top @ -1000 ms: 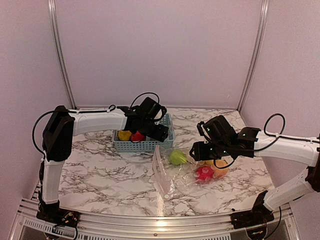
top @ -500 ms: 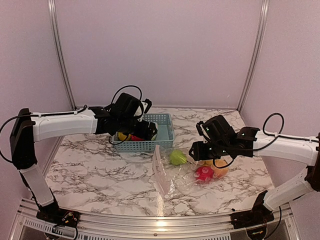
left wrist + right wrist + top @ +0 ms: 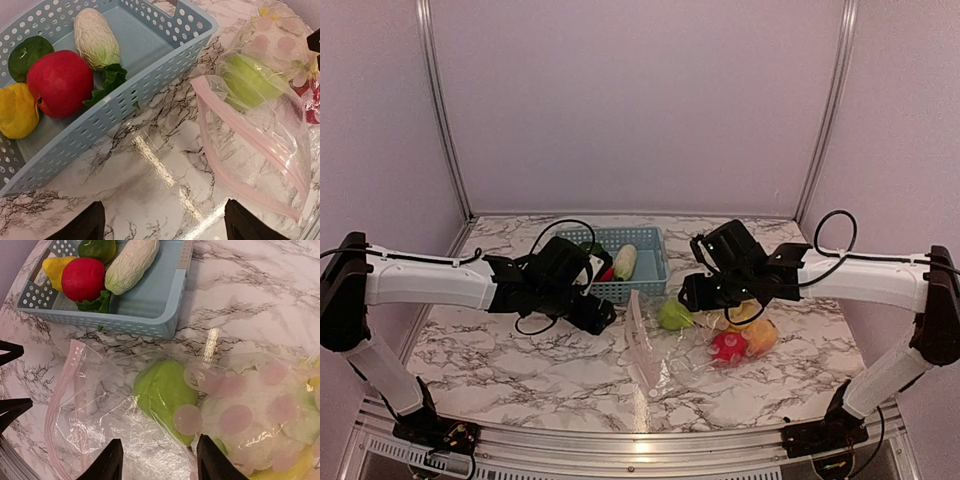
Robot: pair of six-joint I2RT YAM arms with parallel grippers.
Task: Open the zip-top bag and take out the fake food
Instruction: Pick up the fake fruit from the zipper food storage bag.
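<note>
1. The marbled counter (image 3: 520, 350) carries everything.
2. The light blue basket (image 3: 658, 265) sits toward 12 o'clock on it; inside lie a pale cabbage-like piece (image 3: 96, 37), a red fruit (image 3: 60, 82), a yellow piece (image 3: 17, 111) and a dark green piece (image 3: 27, 54).
3. The zip-top bag (image 3: 665, 365) lies flat at 4 o'clock from the basket; its pink-edged mouth gapes toward 9 o'clock.
4. The left hand (image 3: 167, 227) hovers at 7 o'clock from the basket, fingers spread wide, nothing between them; the right hand (image 3: 160, 460) hangs over the bag, fingers half apart; whether they nip plastic cannot be told.
5. The fake food left in the bag: a green fruit (image 3: 674, 314) nearest the mouth; a red-pink piece (image 3: 727, 346) and an orange one (image 3: 761, 337) deeper, toward 3 o'clock.
</note>
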